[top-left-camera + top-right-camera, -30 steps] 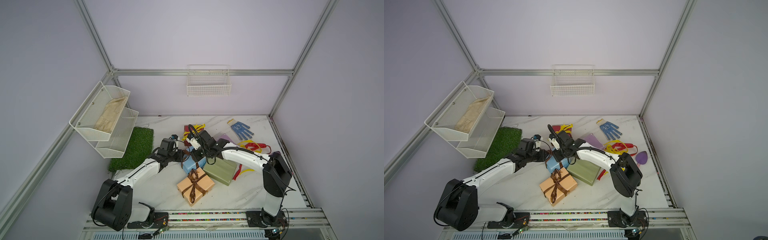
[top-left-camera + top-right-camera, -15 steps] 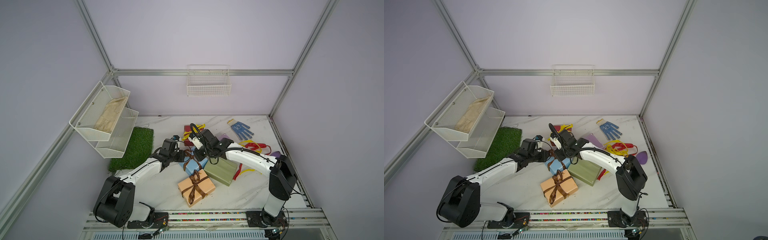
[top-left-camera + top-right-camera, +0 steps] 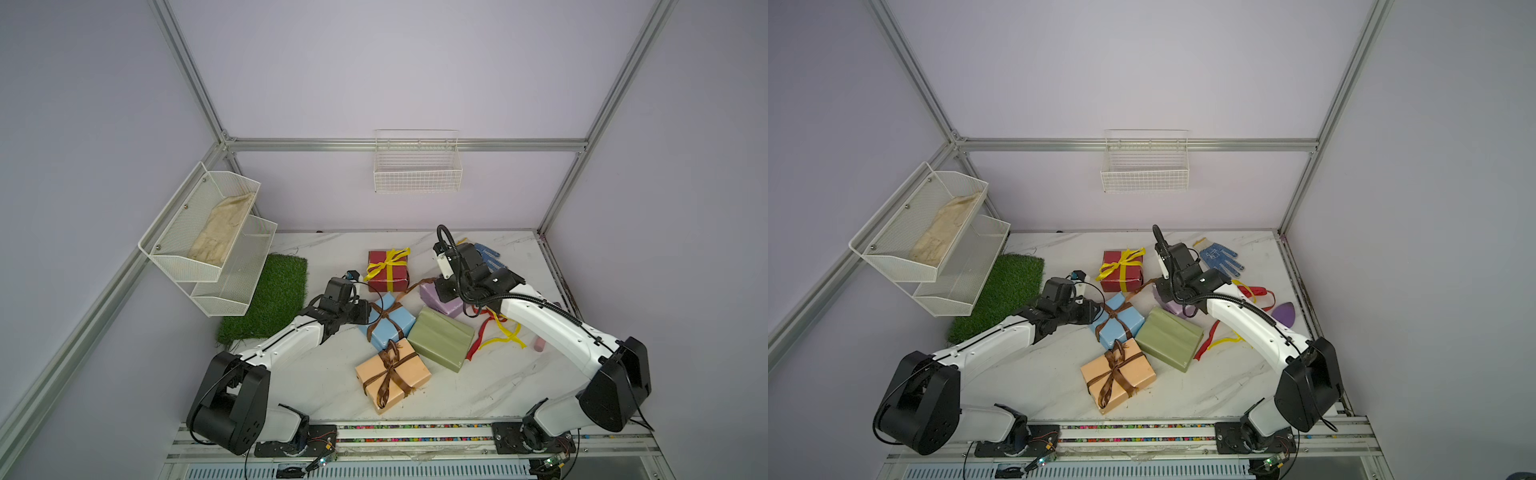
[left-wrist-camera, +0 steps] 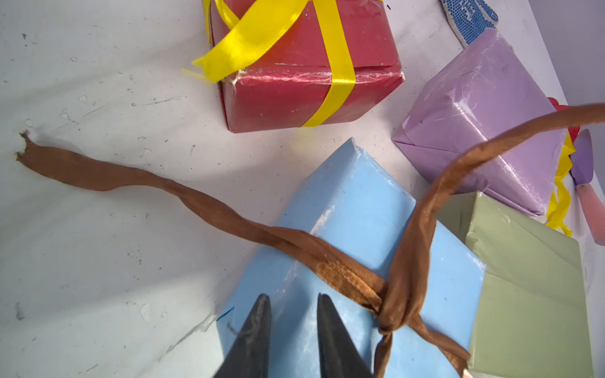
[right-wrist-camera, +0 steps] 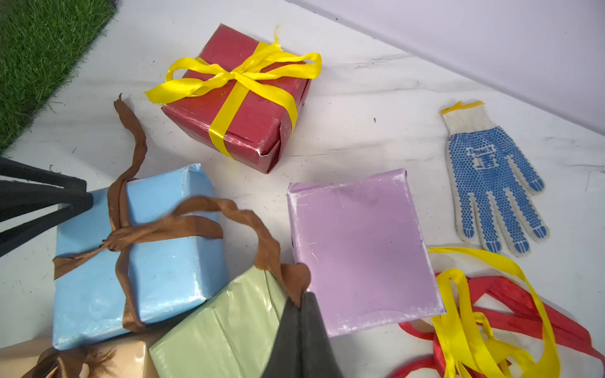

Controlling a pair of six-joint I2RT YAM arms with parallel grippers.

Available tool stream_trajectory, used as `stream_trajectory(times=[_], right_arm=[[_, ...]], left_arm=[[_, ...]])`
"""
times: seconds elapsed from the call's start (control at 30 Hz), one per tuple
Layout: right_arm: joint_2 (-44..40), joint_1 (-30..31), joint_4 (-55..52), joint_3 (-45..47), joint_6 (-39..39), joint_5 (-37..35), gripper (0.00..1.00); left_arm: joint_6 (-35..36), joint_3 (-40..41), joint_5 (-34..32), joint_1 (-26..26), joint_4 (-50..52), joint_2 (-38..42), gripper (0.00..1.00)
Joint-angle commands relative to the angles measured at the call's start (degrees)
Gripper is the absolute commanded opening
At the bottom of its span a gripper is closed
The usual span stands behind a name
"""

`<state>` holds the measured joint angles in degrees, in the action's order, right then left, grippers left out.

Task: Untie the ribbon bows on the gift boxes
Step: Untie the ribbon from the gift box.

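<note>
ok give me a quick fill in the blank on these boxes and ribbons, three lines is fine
1. The right gripper pinches a ribbon tail coming off the light blue box; the tail's colour is ___.
2. The bow tied on the dark red box is ___.
3. Besides the lilac box, the only box with no ribbon on it is the ___ one.

Missing words: brown; yellow; olive green

1. Both top views look down from high above the table's (image 3: 324,390) front edge, far off; the light blue box (image 3: 388,332) lies mid-scene.
2. The left wrist view sits close at that box's left, facing the back wall.
3. The right wrist view hangs close at its right, facing the back wall (image 5: 491,32); both wrist views share the box and its brown ribbon (image 4: 407,261).
</note>
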<state>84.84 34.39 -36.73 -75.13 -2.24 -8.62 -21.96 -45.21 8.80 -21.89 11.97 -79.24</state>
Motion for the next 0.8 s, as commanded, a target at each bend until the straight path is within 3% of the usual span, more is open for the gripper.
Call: stream_trajectory(times=[0.0, 0.13, 0.27, 0.3, 0.37, 0.43, 0.57, 0.77], right_arm=[[-0.8, 0.4, -3.8, 1.8, 0.8, -3.1, 0.00], [-0.8, -0.2, -7.6, 2.3, 1.5, -10.3, 0.00], [-0.1, -0.5, -11.9, 1.4, 3.4, -4.1, 0.00], [0.2, -0.5, -13.0, 1.0, 4.1, 0.2, 0.05], [0.7, -0.5, -14.3, 0.2, 4.7, 7.3, 0.30], [1.4, -0.5, -14.8, -0.9, 4.7, 13.1, 0.47], [3.7, -0.5, -13.3, -3.2, 3.9, 22.9, 0.58], [8.3, -0.5, -5.2, -4.1, 0.2, 27.9, 0.61]], left_arm=[[0.1, -1.5, 2.0, -0.3, -1.3, 0.2, 0.26], [0.3, -1.4, 2.7, -0.4, -1.2, -0.5, 0.26], [1.3, -1.5, 4.6, -0.4, -1.0, -0.5, 0.26], [1.9, -1.6, 5.6, -0.4, -0.8, -0.5, 0.26], [3.0, -2.0, 7.5, -0.5, -0.4, -0.4, 0.27], [4.4, -2.8, 8.8, -0.8, 0.7, -0.4, 0.27], [7.0, -4.0, 10.0, -1.9, 2.4, -0.4, 0.27], [9.5, -4.5, 10.7, -3.6, 3.4, -1.1, 0.27]])
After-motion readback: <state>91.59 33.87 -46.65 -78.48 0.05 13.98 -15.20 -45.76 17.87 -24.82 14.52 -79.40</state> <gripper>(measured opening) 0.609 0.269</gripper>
